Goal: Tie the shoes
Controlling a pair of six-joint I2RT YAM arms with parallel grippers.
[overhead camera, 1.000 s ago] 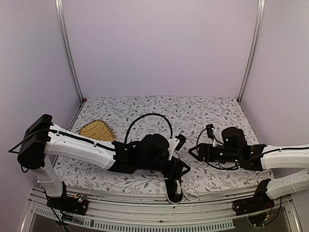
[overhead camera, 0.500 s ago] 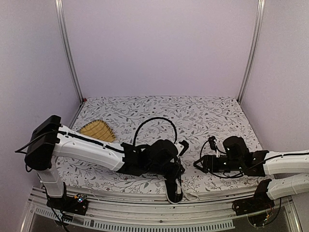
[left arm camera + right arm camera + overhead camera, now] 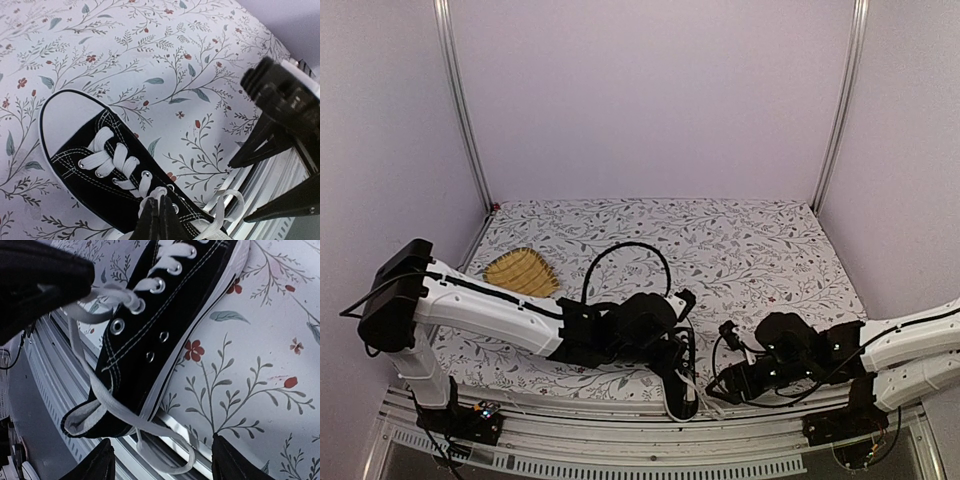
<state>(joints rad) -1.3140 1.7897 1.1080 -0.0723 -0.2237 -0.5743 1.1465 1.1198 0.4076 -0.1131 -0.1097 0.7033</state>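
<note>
A small black sneaker point(image 3: 681, 397) with white laces lies at the table's near edge, heel over the front rail. In the left wrist view its white toe cap point(image 3: 52, 117) points away, and my left gripper point(image 3: 160, 211) is shut on a bight of white lace point(image 3: 161, 196) by the top eyelets. My left gripper point(image 3: 680, 362) sits just above the shoe. Close on the shoe's right hangs my right gripper point(image 3: 722, 384), open. In the right wrist view the right gripper point(image 3: 162, 440) straddles a loose lace loop point(image 3: 172, 469) hanging below the shoe's heel point(image 3: 100, 420), touching nothing.
A yellow woven mat point(image 3: 521, 270) lies at the back left on the floral cloth point(image 3: 760, 245). The ribbed metal front rail point(image 3: 610, 458) runs right under the shoe's heel. Upright frame posts point(image 3: 460, 110) stand at both back corners.
My left gripper has shut on the lace above the shoe's tongue. The right arm has swung down, from mid-table to the near edge beside the shoe's heel.
</note>
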